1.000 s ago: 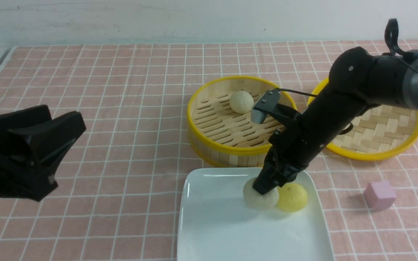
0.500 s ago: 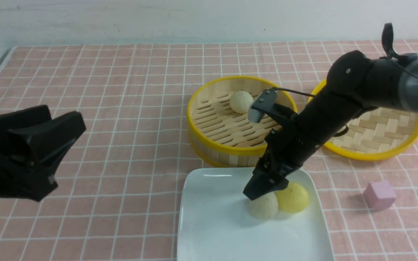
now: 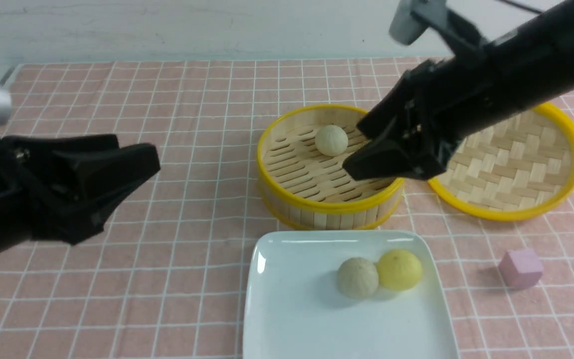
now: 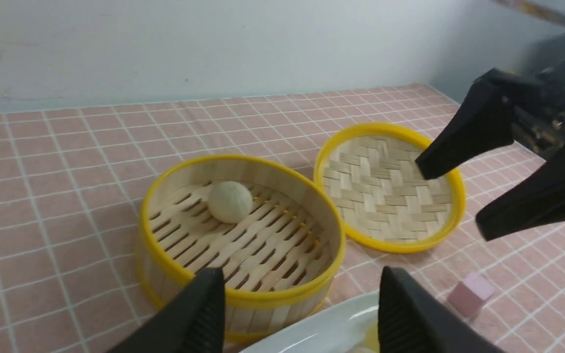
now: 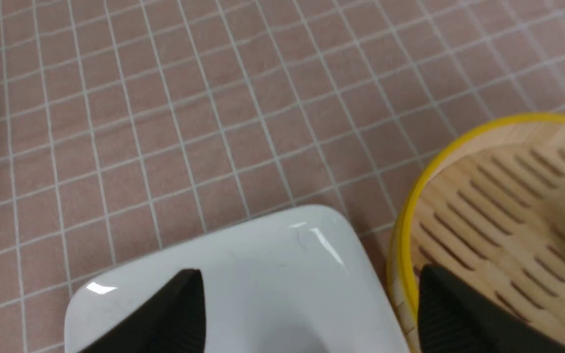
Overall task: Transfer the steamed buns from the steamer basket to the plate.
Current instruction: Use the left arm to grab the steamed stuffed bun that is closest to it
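The beige bun (image 3: 358,277) and yellow bun (image 3: 399,269), both round, sit touching on the white plate (image 3: 292,309). The off-white bun (image 3: 331,140) lies alone in the slatted basket (image 3: 327,212) just behind the plate. A woven lid (image 3: 516,164) lies right of the basket, and a pink cube (image 3: 520,269) sits beside the plate. The right pincer (image 3: 354,149) hangs over the basket, spread wide, holding nothing. The left pincer (image 3: 137,149), likewise spread, hovers well left.
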Controlling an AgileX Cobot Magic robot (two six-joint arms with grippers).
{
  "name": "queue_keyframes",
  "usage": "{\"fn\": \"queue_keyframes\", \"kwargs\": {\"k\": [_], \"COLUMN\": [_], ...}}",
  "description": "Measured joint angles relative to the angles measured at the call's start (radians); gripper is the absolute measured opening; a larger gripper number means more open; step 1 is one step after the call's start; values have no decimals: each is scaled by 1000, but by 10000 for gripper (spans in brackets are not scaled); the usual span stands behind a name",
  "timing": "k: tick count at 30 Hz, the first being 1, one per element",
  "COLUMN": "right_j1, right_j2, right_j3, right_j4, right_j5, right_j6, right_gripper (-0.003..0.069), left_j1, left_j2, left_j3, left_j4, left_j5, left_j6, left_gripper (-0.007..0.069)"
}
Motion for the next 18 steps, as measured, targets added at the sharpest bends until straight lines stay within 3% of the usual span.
{"fn": "queue_keyframes", "kwargs": {"k": [6,11,18], "right_j1": [0,0,0], "right_j2": [-137,-258,-319], "right_j3": [1,3,3], "right_j4": [-61,-135,-194], "right_j5": [28,27,27], "right_j6": [48,65,101], "right_gripper": [558,558,558], "left_j1": [0,0,-46], "left_j2": [184,376,526], "left_j3": [-156,-321,-458], "left_j4": [61,182,302], "left_j5": [90,174,199], "left_j6": [-3,-91,-124], "left_gripper": [436,436,436]}}
